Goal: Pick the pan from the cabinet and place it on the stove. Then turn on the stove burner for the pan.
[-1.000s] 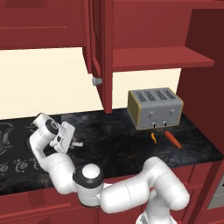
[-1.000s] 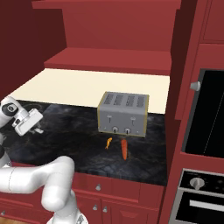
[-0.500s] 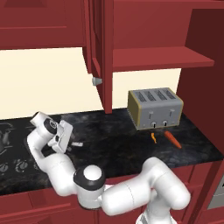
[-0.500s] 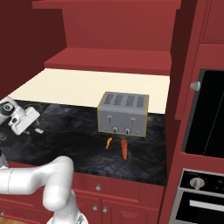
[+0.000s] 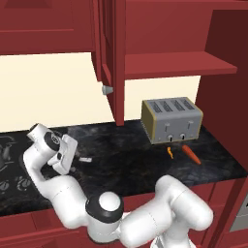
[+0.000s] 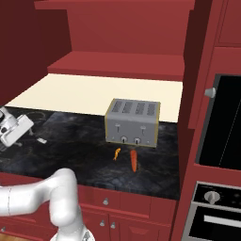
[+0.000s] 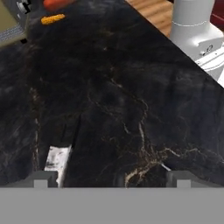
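Fingers (image 7: 111, 177), two blunt dark tips, stand spread wide over glossy veined black marbled countertop (image 7: 131, 87).

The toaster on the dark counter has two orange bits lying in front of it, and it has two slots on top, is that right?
Not quite. The toaster has four slots, not two, as the right base view shows. It does sit on the dark counter with the two orange bits in front of it.

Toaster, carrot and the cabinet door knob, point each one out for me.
Toaster (image 5: 172, 120), left base view, front face.
Carrot (image 6: 133, 160), right base view, middle of its body.
Cabinet door knob (image 5: 107, 90), left base view, round silver head.
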